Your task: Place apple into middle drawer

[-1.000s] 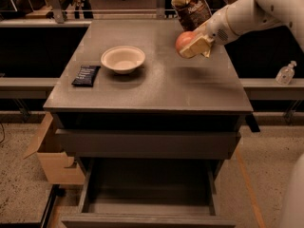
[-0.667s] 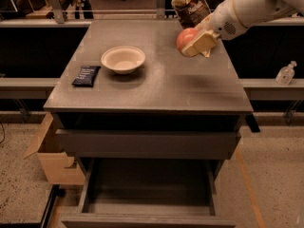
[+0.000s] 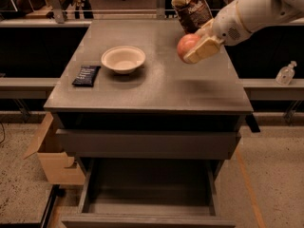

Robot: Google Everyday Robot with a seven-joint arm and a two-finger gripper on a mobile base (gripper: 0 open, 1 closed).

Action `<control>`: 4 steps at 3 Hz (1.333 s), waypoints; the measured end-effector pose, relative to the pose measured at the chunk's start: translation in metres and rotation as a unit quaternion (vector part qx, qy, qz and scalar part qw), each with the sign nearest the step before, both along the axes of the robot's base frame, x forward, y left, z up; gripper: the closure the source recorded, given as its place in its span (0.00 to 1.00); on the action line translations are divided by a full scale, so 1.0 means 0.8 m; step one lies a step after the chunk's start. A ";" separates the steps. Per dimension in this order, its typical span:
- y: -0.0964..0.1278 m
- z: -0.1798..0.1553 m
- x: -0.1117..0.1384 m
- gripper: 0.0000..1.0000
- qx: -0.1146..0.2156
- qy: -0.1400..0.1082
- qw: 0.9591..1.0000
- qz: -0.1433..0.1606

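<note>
In the camera view the apple (image 3: 185, 44) is held up in the air above the right rear part of the cabinet top (image 3: 161, 87), clear of the surface. It is round, so no long axis shows, and I cannot tell which way its stem end points; its red-orange side faces the camera. The gripper (image 3: 192, 54) comes in from the right on the pale arm (image 3: 259, 7), its fingers closed against the apple, with one cream finger pad (image 3: 204, 49) lying across the fruit's right side. Just behind the apple and gripper a brown snack bag (image 3: 190, 6) stands upright at the back edge of the top. A cream bowl (image 3: 123, 59) sits well to the left of the apple, and a dark flat packet (image 3: 86, 75) lies beside the bowl near the left edge. Below the top, a drawer with a tall plain grey front (image 3: 147, 144) juts out a little. Under that, the middle drawer (image 3: 147, 194) is pulled far out, its flat floor bare. A cardboard box (image 3: 52, 158) stands on the floor to the left, and a clear pump bottle (image 3: 286, 73) stands on a ledge to the right
</note>
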State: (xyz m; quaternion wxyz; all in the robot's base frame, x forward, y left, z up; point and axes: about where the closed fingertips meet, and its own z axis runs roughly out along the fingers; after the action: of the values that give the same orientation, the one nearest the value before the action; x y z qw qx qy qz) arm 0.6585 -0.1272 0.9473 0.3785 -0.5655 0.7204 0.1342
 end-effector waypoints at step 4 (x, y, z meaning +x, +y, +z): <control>-0.027 -0.041 -0.202 1.00 -0.037 0.033 0.998 0.049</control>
State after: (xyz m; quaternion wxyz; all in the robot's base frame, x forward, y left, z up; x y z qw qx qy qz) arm 0.4967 -0.1488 0.9142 0.3268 -0.6086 0.7085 0.1443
